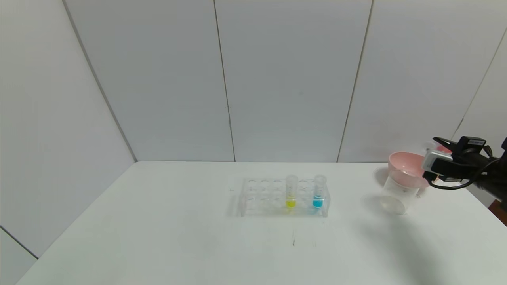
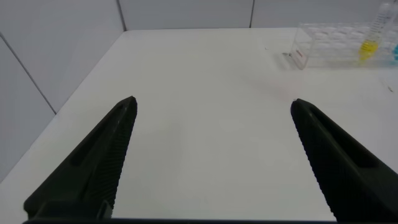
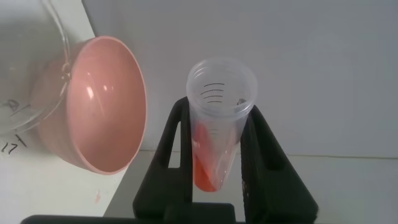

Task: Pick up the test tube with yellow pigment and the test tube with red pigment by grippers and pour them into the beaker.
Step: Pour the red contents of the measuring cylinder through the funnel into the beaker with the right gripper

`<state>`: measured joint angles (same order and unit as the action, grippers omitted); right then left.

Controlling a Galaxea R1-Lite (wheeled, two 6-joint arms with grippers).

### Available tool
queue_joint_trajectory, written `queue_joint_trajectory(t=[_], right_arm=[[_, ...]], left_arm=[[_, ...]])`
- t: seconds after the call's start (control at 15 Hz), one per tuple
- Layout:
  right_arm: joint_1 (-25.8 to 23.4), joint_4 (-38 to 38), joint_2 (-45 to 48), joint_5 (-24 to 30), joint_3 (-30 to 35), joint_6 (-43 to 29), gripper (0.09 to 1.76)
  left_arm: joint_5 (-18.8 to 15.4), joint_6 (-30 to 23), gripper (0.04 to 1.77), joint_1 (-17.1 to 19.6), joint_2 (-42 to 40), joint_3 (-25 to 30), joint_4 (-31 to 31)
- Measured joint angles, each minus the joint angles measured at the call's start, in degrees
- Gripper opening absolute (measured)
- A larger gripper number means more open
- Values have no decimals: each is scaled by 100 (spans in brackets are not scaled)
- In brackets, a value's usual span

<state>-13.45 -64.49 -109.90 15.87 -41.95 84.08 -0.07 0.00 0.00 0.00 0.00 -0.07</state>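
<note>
The test tube with red pigment (image 3: 217, 124) is gripped between the fingers of my right gripper (image 3: 217, 107), with red-orange liquid lying along its lower side. In the head view this gripper (image 1: 435, 155) hangs at the far right, just right of the pink bowl and above and to the right of the beaker (image 1: 396, 194). The test tube with yellow pigment (image 1: 291, 194) stands upright in the clear rack (image 1: 261, 198) at the table's middle; it also shows in the left wrist view (image 2: 370, 43). My left gripper (image 2: 213, 102) is open and empty over bare table, out of the head view.
A pink bowl (image 1: 404, 168) sits right behind the beaker; the right wrist view shows it (image 3: 106, 106) close to the held tube. A tube with blue liquid (image 1: 318, 194) stands in the rack to the right of the yellow one. White walls enclose the table.
</note>
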Motion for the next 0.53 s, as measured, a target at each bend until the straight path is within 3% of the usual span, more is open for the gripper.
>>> queue_joint_trajectory(t=[0.53], right_arm=[[0, -227, 37, -6, 199, 413, 50]], left_arm=[[-2, 0, 176, 0, 0, 0, 0]])
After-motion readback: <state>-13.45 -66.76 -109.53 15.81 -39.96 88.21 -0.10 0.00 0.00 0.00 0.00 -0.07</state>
